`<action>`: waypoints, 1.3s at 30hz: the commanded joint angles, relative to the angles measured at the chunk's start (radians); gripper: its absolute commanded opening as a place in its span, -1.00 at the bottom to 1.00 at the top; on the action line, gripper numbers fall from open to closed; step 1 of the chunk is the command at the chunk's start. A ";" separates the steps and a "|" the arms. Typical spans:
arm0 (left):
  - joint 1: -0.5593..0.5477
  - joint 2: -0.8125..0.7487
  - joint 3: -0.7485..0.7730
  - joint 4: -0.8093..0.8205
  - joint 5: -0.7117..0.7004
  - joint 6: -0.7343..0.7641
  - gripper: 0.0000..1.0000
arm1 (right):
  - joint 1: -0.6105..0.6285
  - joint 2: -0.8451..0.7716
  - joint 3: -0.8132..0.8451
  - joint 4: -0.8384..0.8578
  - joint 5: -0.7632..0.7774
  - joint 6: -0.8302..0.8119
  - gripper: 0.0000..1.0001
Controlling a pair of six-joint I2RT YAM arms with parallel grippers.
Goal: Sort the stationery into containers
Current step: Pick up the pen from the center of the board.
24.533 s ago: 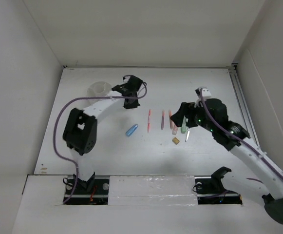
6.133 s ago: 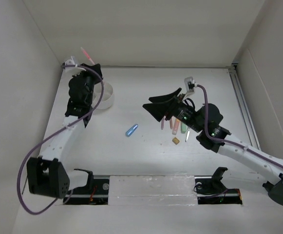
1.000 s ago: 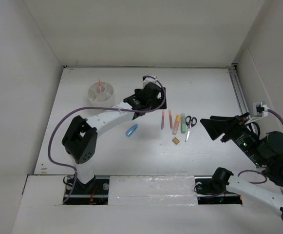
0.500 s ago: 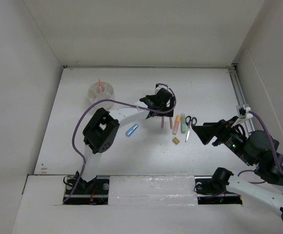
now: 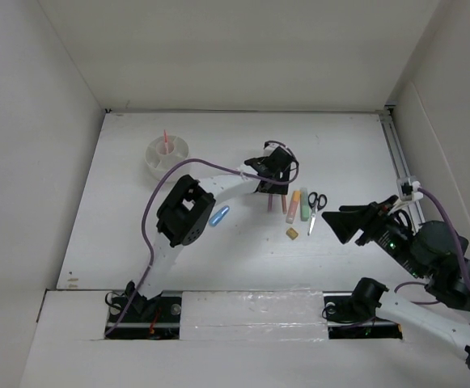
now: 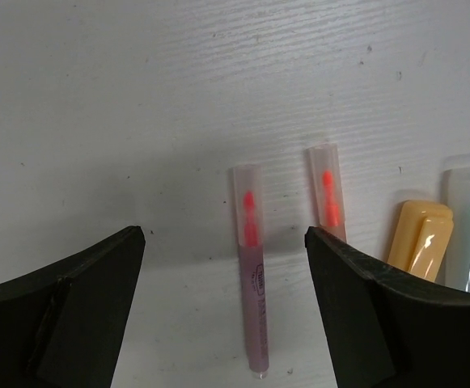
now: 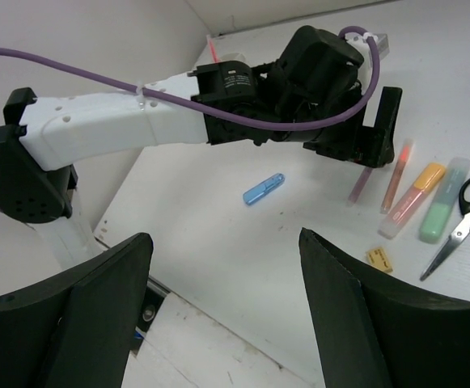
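Near the open left hand (image 6: 226,242): two pens (image 6: 251,307), two highlighters (image 6: 421,242); right hand (image 7: 222,238) open.

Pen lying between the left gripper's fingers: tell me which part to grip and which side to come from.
Take the pen on its tinted barrel, below the clear cap, straight down from above. It lies flat on the table, thin and straight, so the left gripper should close across its width. The neighbouring pen lies parallel with a gap, room for one finger.
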 commanded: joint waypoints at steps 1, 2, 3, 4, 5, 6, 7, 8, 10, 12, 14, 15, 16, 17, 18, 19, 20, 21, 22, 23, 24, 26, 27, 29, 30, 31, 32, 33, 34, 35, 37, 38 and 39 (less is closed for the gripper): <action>-0.005 0.005 0.073 -0.082 -0.033 0.006 0.54 | 0.009 -0.017 0.002 0.021 -0.010 -0.007 0.58; -0.014 0.028 0.085 -0.117 -0.049 0.006 0.54 | 0.009 -0.028 0.002 0.021 -0.010 -0.007 0.58; -0.014 0.028 0.098 -0.132 -0.068 0.006 0.51 | 0.009 -0.028 0.002 0.021 -0.010 -0.007 0.58; -0.014 0.044 0.119 -0.148 -0.079 0.006 0.51 | 0.009 -0.040 -0.008 0.021 -0.010 -0.007 0.58; -0.014 0.056 0.128 -0.163 -0.088 0.006 0.49 | 0.009 -0.040 -0.008 0.021 -0.010 -0.007 0.58; -0.014 0.056 0.128 -0.172 -0.088 0.006 0.48 | 0.009 -0.051 -0.008 0.021 -0.010 -0.007 0.58; -0.014 0.056 0.139 -0.172 -0.088 0.006 0.46 | 0.009 -0.051 -0.017 0.021 -0.010 -0.007 0.58; -0.014 0.068 0.139 -0.185 -0.088 0.006 0.46 | 0.009 -0.051 -0.017 0.021 -0.010 -0.007 0.58; -0.014 0.079 0.148 -0.203 -0.088 0.006 0.43 | 0.009 -0.060 -0.017 0.021 -0.010 -0.007 0.58; -0.014 0.110 0.185 -0.218 -0.076 0.015 0.30 | 0.009 -0.060 -0.017 0.021 -0.010 -0.007 0.58; -0.014 0.123 0.210 -0.241 -0.066 0.015 0.27 | 0.009 -0.060 -0.017 0.021 -0.010 -0.007 0.58; -0.014 0.124 0.219 -0.251 -0.066 0.015 0.13 | 0.009 -0.060 -0.017 0.021 -0.010 -0.007 0.58; -0.014 0.149 0.229 -0.270 -0.054 0.015 0.08 | 0.009 -0.060 -0.017 0.021 -0.010 -0.007 0.58; -0.014 0.150 0.239 -0.280 -0.054 0.015 0.02 | 0.009 -0.060 -0.017 0.021 -0.020 -0.007 0.58; -0.014 0.163 0.251 -0.280 -0.054 0.015 -0.05 | 0.009 -0.069 -0.017 0.021 -0.020 -0.007 0.58; -0.014 0.163 0.251 -0.292 -0.054 0.024 -0.13 | 0.009 -0.069 -0.017 0.021 -0.020 -0.007 0.58; -0.014 0.176 0.251 -0.301 -0.042 0.024 -0.29 | 0.009 -0.069 -0.017 0.021 -0.020 -0.007 0.58; -0.014 0.186 0.262 -0.301 -0.030 0.035 -0.37 | 0.009 -0.079 -0.017 0.021 -0.020 -0.007 0.58; -0.014 0.186 0.262 -0.301 -0.030 0.035 -0.51 | 0.009 -0.079 -0.017 0.021 -0.020 -0.007 0.56; -0.014 0.199 0.262 -0.313 -0.021 0.035 -0.64 | 0.009 -0.079 -0.017 0.021 -0.020 -0.007 0.56; -0.014 0.199 0.262 -0.314 -0.008 0.035 -0.84 | 0.009 -0.079 -0.017 0.021 -0.020 -0.007 0.56; -0.014 0.199 0.242 -0.314 0.001 0.035 -1.00 | 0.009 -0.079 -0.006 0.021 -0.029 -0.016 0.56; -0.014 0.199 0.230 -0.303 0.010 0.035 -1.00 | 0.009 -0.079 -0.006 0.021 -0.029 -0.016 0.56; -0.014 0.188 0.205 -0.289 0.021 0.045 -1.00 | 0.009 -0.079 0.005 0.012 -0.029 -0.016 0.56; -0.014 0.179 0.193 -0.289 0.021 0.045 -1.00 | 0.009 -0.079 0.005 0.012 -0.029 -0.016 0.56; -0.014 0.179 0.184 -0.278 0.045 0.055 -1.00 | 0.009 -0.079 0.005 0.012 -0.029 -0.016 0.56; -0.014 0.179 0.184 -0.278 0.046 0.055 -1.00 | 0.009 -0.079 0.005 0.012 -0.029 -0.016 0.56; -0.014 0.156 0.184 -0.278 0.056 0.065 -1.00 | 0.009 -0.079 0.005 0.012 -0.029 -0.016 0.56; -0.014 0.141 0.173 -0.255 0.056 0.065 -1.00 | 0.009 -0.079 0.005 0.012 -0.029 -0.016 0.56; -0.014 0.121 0.153 -0.242 0.065 0.078 -1.00 | 0.009 -0.079 0.005 0.012 -0.029 -0.016 0.56; 0.027 0.041 0.129 -0.196 0.075 0.088 -1.00 | 0.009 -0.066 0.005 0.023 -0.029 -0.016 0.54; 0.042 0.012 0.119 -0.182 0.084 0.088 -1.00 | 0.009 -0.066 0.005 0.023 -0.029 -0.025 0.54; 0.056 -0.025 0.090 -0.156 0.084 0.099 -1.00 | 0.009 -0.066 0.005 0.023 -0.029 -0.026 0.54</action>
